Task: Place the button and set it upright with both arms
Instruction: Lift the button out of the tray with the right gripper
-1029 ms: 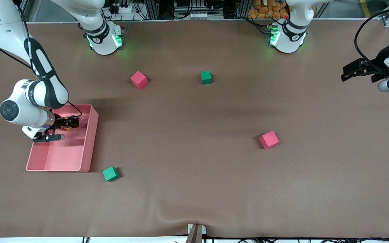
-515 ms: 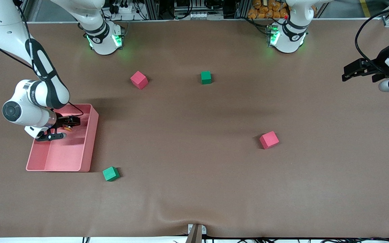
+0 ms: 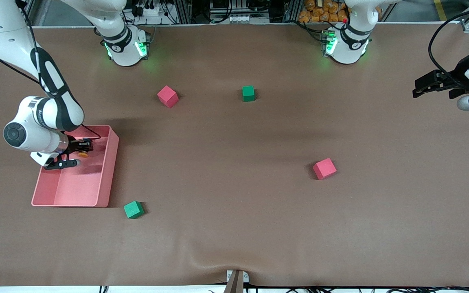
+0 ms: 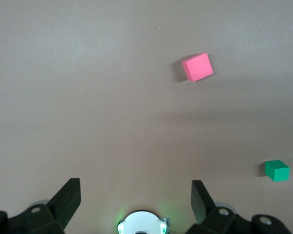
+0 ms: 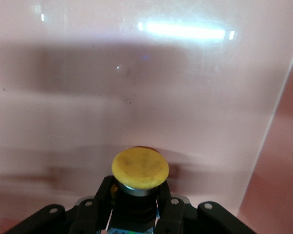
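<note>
The button (image 5: 139, 168), a round orange cap on a short black body, sits between the fingers of my right gripper (image 5: 136, 197), which is shut on its body. In the front view the right gripper (image 3: 80, 147) holds the button (image 3: 82, 154) over the pink tray (image 3: 108, 171), near the tray's end closest to the right arm's base. My left gripper (image 3: 424, 85) is open and empty, up in the air over the table's edge at the left arm's end. Its two black fingers (image 4: 68, 200) stand wide apart in the left wrist view.
A red cube (image 3: 167, 96) and a green cube (image 3: 248, 93) lie toward the bases. Another red cube (image 3: 324, 168) lies mid-table toward the left arm's end. A green cube (image 3: 133, 209) lies just outside the tray's corner nearest the front camera.
My right gripper has come down a little and closed on the button. The left arm has barely moved.
</note>
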You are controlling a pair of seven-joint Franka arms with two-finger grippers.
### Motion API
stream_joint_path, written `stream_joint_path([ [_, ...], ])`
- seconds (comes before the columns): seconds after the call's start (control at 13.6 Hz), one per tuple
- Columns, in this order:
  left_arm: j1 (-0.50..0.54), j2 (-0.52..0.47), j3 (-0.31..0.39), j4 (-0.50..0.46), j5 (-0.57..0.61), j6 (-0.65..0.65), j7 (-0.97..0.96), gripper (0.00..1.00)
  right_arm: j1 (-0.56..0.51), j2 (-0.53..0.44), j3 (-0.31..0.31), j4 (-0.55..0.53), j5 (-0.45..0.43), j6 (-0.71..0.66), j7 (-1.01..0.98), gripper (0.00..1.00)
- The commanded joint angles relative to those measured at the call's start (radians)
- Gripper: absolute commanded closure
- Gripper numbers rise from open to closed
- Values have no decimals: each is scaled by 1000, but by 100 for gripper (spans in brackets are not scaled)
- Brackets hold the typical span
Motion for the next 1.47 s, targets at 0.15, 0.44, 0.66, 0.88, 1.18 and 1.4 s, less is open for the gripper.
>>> stream_joint_path([
  [0.15, 10, -10, 0, 4, -6, -11, 28, 0, -22, -62, 5, 22, -20, -12, -56, 100],
  [0.44, 26, -12, 3, 4, -6, -12, 43, 0, -5, -89, 14, 196, -19, -178, -121, 100],
  [0.66, 27, -10, 3, 4, -6, -11, 42, 0, 85, -89, 53, 351, -10, -287, -124, 100],
  [0.88, 29, -6, 3, 5, -12, -6, 42, 0, 254, -81, 61, 413, -3, -295, -102, 100],
  [1.18, 30, -4, 3, 5, -12, -3, 40, 0, 470, -38, 59, 474, 67, -287, 26, 100],
  [1.4, 35, -3, 3, 7, -17, 0, 40, 0, 628, 15, 59, 517, 113, -261, 233, 100],
])
